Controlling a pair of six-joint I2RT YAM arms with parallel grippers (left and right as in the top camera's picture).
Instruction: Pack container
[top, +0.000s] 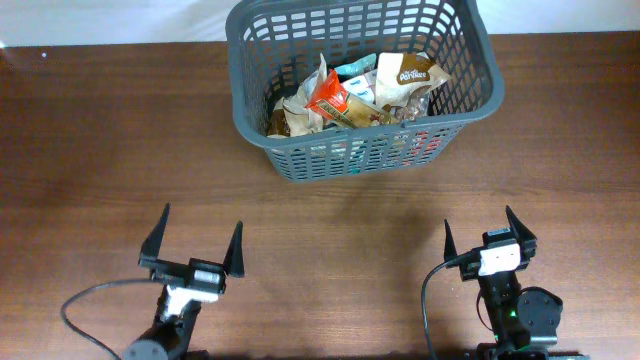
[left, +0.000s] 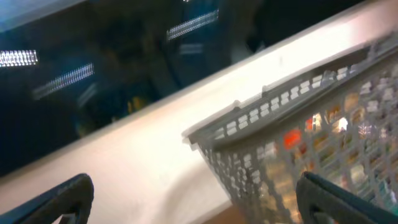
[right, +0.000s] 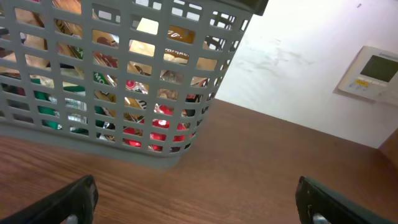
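Note:
The dark grey lattice container (top: 470, 95) stands at the back centre of the wooden table, holding several food packets, an orange-red one (top: 330, 98) on top. It also shows blurred in the left wrist view (left: 261, 118) and in the right wrist view (right: 112, 143). My left gripper (top: 196, 246) is open and empty near the front left edge, fingers wide apart (left: 193, 199). My right gripper (top: 487, 236) is open and empty near the front right edge (right: 196, 199). Both are well short of the container.
The brown wooden table (top: 100, 150) runs to a white wall behind. A wall panel (right: 370, 74) shows at the right of the right wrist view. Black cables trail from both arms at the front edge.

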